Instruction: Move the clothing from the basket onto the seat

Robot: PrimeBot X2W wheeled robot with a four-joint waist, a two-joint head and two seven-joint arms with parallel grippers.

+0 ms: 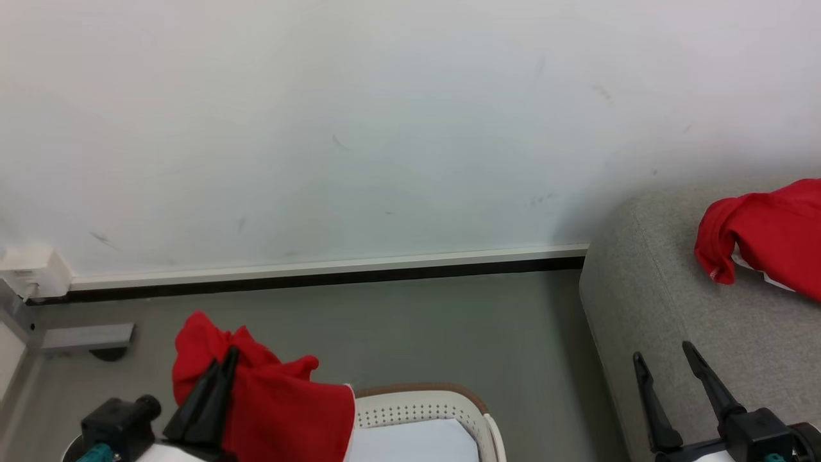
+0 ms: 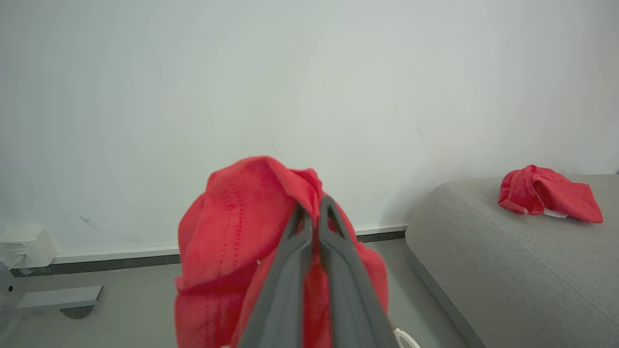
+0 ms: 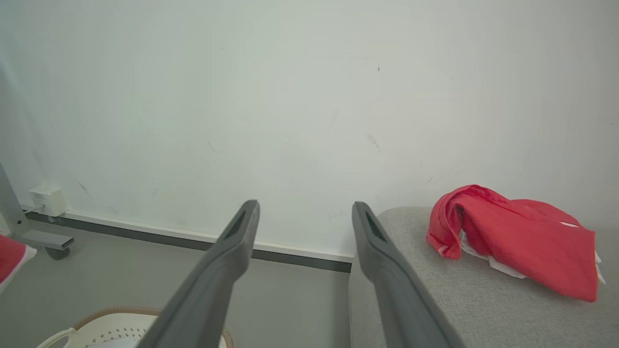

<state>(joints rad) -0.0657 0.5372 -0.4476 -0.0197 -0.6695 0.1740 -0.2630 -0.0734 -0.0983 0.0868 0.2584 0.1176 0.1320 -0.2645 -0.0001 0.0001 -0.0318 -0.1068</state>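
My left gripper [image 1: 223, 359] is shut on a bright red piece of clothing [image 1: 276, 398], which hangs from it above the left end of the basket [image 1: 442, 407]. In the left wrist view the closed gripper [image 2: 313, 205] pinches the red cloth [image 2: 232, 227]. The basket is cream with a brown rim and holds a flat white sheet [image 1: 417, 443]. Another red garment [image 1: 770, 234] lies on the grey seat [image 1: 648, 301] at the right. My right gripper [image 1: 664, 353] stands open and empty over the seat's left edge, also seen as the right gripper [image 3: 304, 210].
A white wall with a pale skirting board [image 1: 321, 266] runs behind. Grey floor [image 1: 410, 327] lies between basket and seat. A white socket box [image 1: 29, 269] and a grey metal foot with a castor [image 1: 90, 337] sit at the far left.
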